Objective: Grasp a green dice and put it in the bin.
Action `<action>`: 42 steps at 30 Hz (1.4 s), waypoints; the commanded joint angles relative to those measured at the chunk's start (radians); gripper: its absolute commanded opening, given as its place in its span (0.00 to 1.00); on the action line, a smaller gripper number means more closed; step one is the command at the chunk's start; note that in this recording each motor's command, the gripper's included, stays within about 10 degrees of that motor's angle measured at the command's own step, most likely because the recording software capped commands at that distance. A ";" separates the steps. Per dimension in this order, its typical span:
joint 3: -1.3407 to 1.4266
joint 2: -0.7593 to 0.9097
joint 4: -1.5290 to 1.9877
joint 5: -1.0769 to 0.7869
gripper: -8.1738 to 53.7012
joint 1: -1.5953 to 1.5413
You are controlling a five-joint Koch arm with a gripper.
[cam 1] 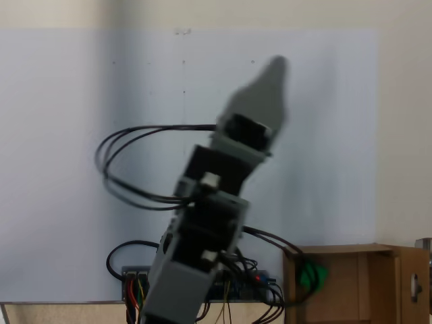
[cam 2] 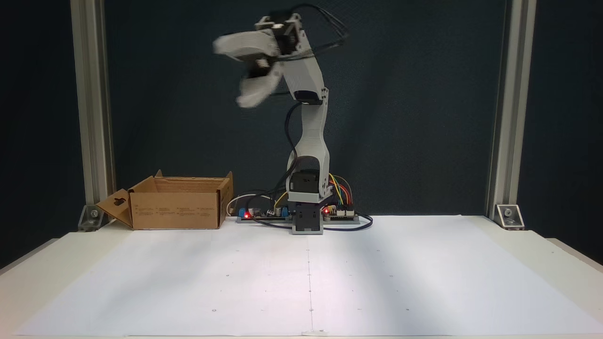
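Observation:
The green dice (cam 1: 312,275) lies inside the bin (cam 1: 345,250), close to the wall that is on the left in this fixed view, and looks a little blurred. From the front, the bin (cam 2: 176,209) stands at the back left of the table and its walls hide the dice. My gripper (cam 2: 231,73) is raised high above the table, up and to the right of the bin, open and motion-blurred, with nothing between its jaws. From above, one grey finger (cam 1: 268,84) points outward and down and covers the other jaw.
A white paper sheet (cam 2: 306,273) covers the table. Circuit boards with coloured wires (cam 2: 339,212) sit by the arm's base (cam 2: 307,221). Aluminium posts (cam 2: 92,117) (cam 2: 506,117) stand at the back corners, and black cables (cam 1: 135,162) loop off the arm.

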 commanded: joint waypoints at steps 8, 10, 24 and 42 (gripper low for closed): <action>0.535 0.210 -0.323 0.038 0.83 -0.081; 0.634 0.244 -0.389 0.038 0.83 -0.106; 0.854 0.460 -0.794 0.035 0.83 -0.268; 1.094 0.538 -1.274 0.014 0.85 -0.261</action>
